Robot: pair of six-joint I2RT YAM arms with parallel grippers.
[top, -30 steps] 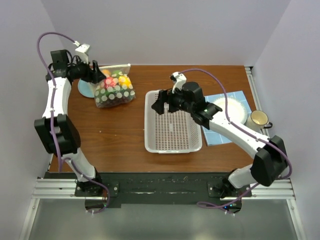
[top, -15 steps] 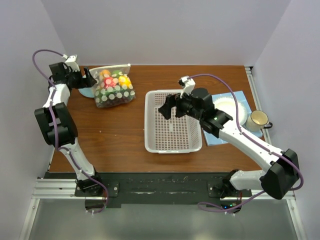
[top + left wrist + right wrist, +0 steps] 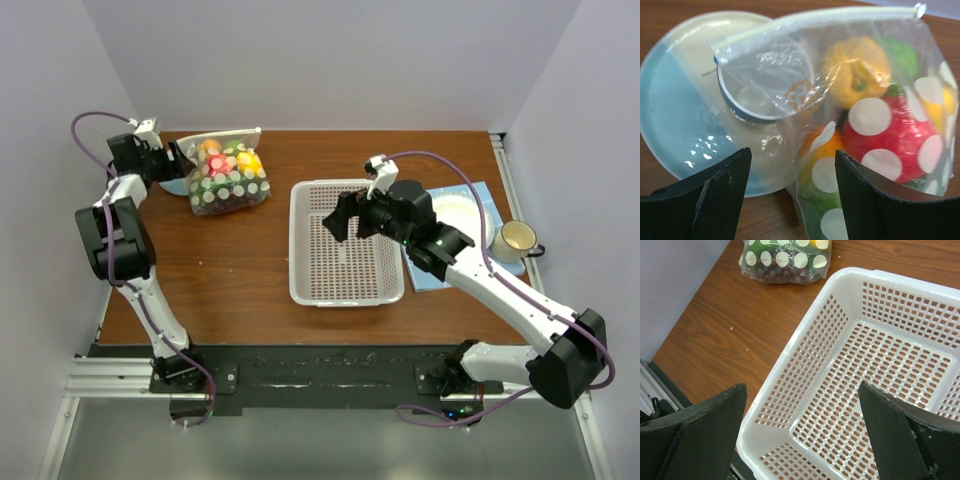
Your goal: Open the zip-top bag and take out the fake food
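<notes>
The zip-top bag (image 3: 229, 178) lies at the table's back left, clear with pale dots, its zip strip (image 3: 815, 20) along the far edge. Inside it shows fake food: a yellow piece (image 3: 855, 70), a red one (image 3: 890, 135), an orange one (image 3: 825, 150) and green ones. My left gripper (image 3: 178, 160) sits at the bag's left side. It is open, and the bag's left edge (image 3: 795, 165) lies below and ahead of its fingers (image 3: 792, 155). My right gripper (image 3: 340, 222) hangs open over the basket, nothing between its fingers (image 3: 802, 386). The bag (image 3: 785, 260) shows far off in the right wrist view.
A white perforated basket (image 3: 345, 292) stands mid-table. A blue and cream plate (image 3: 670, 100) lies partly under the bag, with a small blue-rimmed cup (image 3: 740, 107) on it. At the right are a blue cloth with a white plate (image 3: 465, 215) and a mug (image 3: 518, 238).
My left gripper has come down at the bag's left side. My right arm has shifted right and a little nearer over the basket.
</notes>
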